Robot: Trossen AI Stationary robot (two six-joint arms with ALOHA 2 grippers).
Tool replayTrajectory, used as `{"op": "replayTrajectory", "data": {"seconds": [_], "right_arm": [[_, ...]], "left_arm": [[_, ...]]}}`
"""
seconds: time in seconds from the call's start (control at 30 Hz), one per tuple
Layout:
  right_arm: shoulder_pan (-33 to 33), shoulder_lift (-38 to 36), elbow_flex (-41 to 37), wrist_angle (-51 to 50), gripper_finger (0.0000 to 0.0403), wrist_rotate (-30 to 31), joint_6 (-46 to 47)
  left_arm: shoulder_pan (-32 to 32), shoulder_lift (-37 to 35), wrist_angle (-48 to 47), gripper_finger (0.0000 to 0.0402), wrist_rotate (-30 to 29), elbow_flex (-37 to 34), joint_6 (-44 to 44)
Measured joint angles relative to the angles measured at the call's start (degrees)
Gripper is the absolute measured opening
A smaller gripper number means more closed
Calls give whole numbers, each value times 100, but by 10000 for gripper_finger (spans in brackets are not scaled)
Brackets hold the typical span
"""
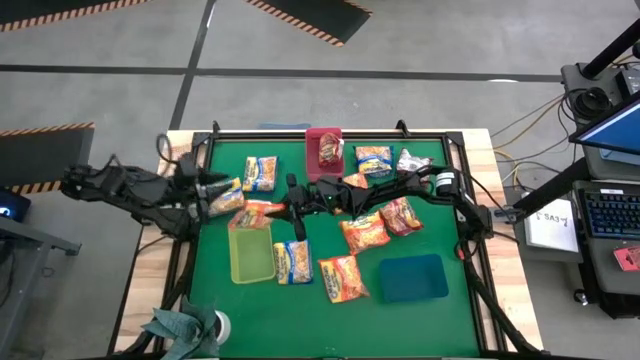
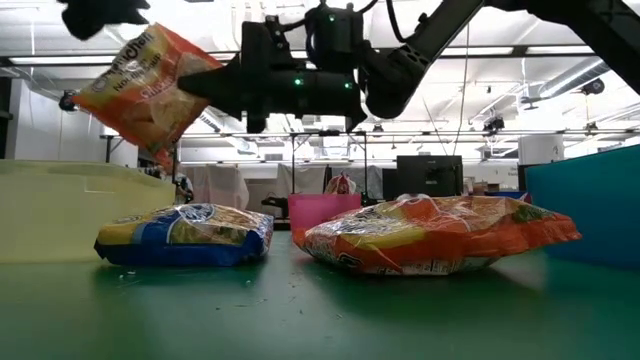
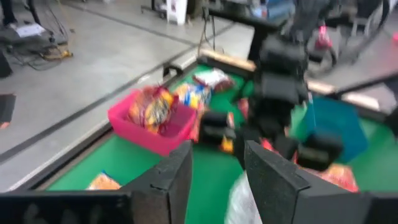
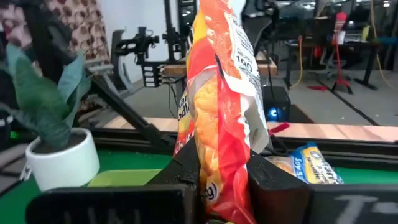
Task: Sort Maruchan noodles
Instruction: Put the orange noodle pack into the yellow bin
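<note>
- The green table [image 1: 330, 318] carries scattered Maruchan packets and three trays, yellow-green [image 1: 251, 254], blue [image 1: 412, 277] and red [image 1: 324, 148].
- The right gripper [image 1: 289, 211] hangs above the yellow-green tray's far end, jaws clenched on an orange packet [image 4: 217, 112] held upright off the table.
- The left gripper [image 3: 216, 174] sits just beside it, jaws parted and holding nothing.

both arms are dark, near black, built of chunky jointed links with black cables looping along them; the right arm [image 1: 400, 190] carries a pale round ring near its base, and small green lights glow on its wrist housing [image 2: 300, 80]. the left arm [image 1: 130, 190] looks bulky and angular from above. each gripper ends in 2 flat, matte black fingers [image 3: 171, 180] with squared edges.
</note>
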Motion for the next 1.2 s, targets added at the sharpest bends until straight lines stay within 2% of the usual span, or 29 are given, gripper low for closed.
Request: {"op": "replayTrajectory", "data": {"seconds": [0.17,0.33,0.5,1.2], "right_arm": [[94,0,0,-127,34,20,-241],[128,0,0,-409,34,319,-446],[144,-1,6,-404,34,331,-497],[176,313,1597,-3220,34,359,-1041]], "left_arm": [[2,-4,26,132,-252,327,211],[0,49,71,132,-250,309,211],[2,235,75,132,-243,298,151],[2,466,68,132,17,296,-159]]}}
